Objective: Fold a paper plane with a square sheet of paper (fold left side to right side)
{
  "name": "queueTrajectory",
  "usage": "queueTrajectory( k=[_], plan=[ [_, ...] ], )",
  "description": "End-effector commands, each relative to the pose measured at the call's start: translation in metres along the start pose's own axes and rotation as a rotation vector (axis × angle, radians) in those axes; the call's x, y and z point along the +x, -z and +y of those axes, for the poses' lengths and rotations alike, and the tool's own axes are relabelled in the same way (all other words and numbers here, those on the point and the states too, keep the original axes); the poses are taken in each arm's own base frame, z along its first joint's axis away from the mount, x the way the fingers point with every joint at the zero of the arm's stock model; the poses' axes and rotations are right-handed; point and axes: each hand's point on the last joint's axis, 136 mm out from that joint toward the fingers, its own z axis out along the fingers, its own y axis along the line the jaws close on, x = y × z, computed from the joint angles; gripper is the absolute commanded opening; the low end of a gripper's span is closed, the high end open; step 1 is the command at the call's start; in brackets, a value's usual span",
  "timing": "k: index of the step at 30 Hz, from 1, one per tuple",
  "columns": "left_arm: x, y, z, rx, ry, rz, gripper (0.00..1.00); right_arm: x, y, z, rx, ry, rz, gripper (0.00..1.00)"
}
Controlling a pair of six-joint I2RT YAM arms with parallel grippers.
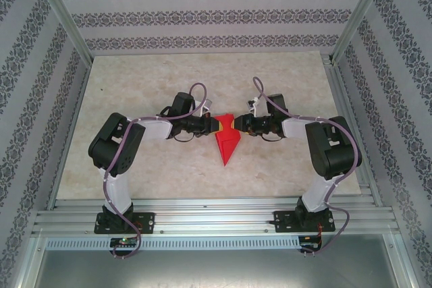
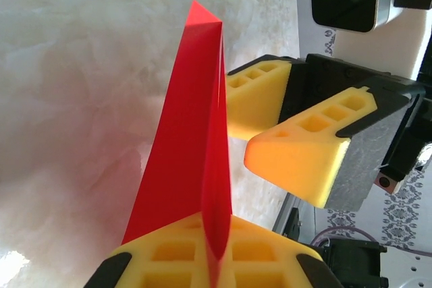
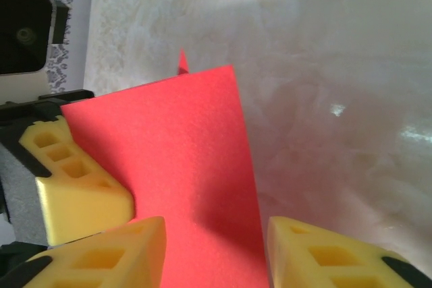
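Observation:
The square sheet of paper (image 1: 226,145) is bright red and creased into a pointed wedge whose tip points toward the near edge of the table. Its wide end is lifted between the two grippers at mid-table. My left gripper (image 1: 214,124) is shut on it; in the left wrist view the yellow pads (image 2: 169,254) pinch the doubled red paper (image 2: 182,153) along its crease. My right gripper (image 1: 237,124) faces it from the right. In the right wrist view a flat red flap (image 3: 175,153) lies between the parted fingertips of that gripper (image 3: 216,254), with a gap on the right side.
The table top (image 1: 135,99) is pale marble-patterned board, walled by patterned panels at the back and sides. An aluminium rail (image 1: 216,217) carrying both arm bases runs along the near edge. The left gripper's yellow finger (image 3: 74,187) sits in front of the flap, at its left edge.

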Motion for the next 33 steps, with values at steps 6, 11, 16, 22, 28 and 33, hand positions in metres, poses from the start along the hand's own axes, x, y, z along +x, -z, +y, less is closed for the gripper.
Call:
queueTrajectory(
  k=[6, 11, 16, 22, 28, 33],
  plan=[
    [0.002, 0.001, -0.014, 0.043, -0.080, 0.002, 0.05, -0.006, 0.003, 0.010, -0.061, 0.041, -0.008, 0.23],
    [0.003, 0.001, -0.011, 0.033, -0.077, 0.002, 0.05, -0.005, 0.006, 0.008, -0.030, 0.048, -0.011, 0.17],
    [0.004, 0.002, -0.010, 0.032, -0.076, 0.002, 0.05, -0.003, 0.007, 0.011, -0.042, 0.064, -0.003, 0.37],
    [0.007, 0.002, -0.015, 0.053, -0.093, 0.021, 0.05, 0.002, 0.008, 0.015, -0.095, 0.096, 0.022, 0.37],
    [0.013, 0.004, -0.017, 0.055, -0.117, 0.053, 0.05, 0.009, 0.011, 0.009, -0.115, 0.103, 0.050, 0.34],
    [0.015, 0.003, -0.017, 0.056, -0.123, 0.065, 0.05, 0.011, 0.015, 0.009, -0.124, 0.114, 0.057, 0.39]
  ],
)
